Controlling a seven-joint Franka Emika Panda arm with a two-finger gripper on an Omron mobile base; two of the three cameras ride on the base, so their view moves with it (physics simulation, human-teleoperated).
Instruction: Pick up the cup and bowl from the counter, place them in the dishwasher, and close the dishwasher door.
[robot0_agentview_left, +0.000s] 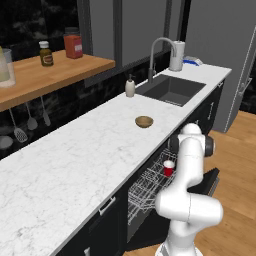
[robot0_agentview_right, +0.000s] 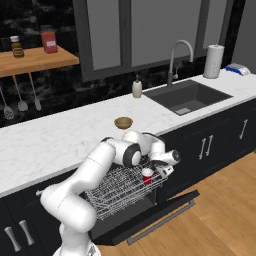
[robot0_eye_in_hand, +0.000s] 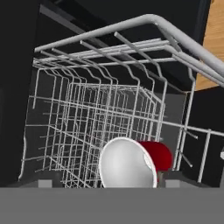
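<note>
The red cup (robot0_eye_in_hand: 131, 164) lies between my gripper's (robot0_eye_in_hand: 109, 183) spread fingertips, its pale inside turned to the hand camera and its side close to the right fingertip (robot0_eye_in_hand: 173, 179). The gripper (robot0_agentview_right: 156, 173) is open, low over the dishwasher's white wire rack (robot0_agentview_right: 112, 192), and the cup (robot0_agentview_right: 147, 176) (robot0_agentview_left: 169, 168) sits at the rack's front right corner. The tan bowl (robot0_agentview_left: 144, 121) (robot0_agentview_right: 123, 122) rests on the marble counter (robot0_agentview_left: 75, 160), behind the dishwasher. The dishwasher door (robot0_agentview_right: 150, 217) hangs folded down with its silver bar handle (robot0_agentview_right: 161, 228) at the front.
A sink (robot0_agentview_left: 172, 90) with a tap (robot0_agentview_left: 159, 50) and a soap bottle (robot0_agentview_left: 130, 87) lies further along the counter. A wooden shelf (robot0_agentview_left: 50, 75) holding jars runs above the counter's left part, with utensils (robot0_agentview_left: 20, 131) hanging under it. Wooden floor (robot0_agentview_right: 220, 210) lies to the right.
</note>
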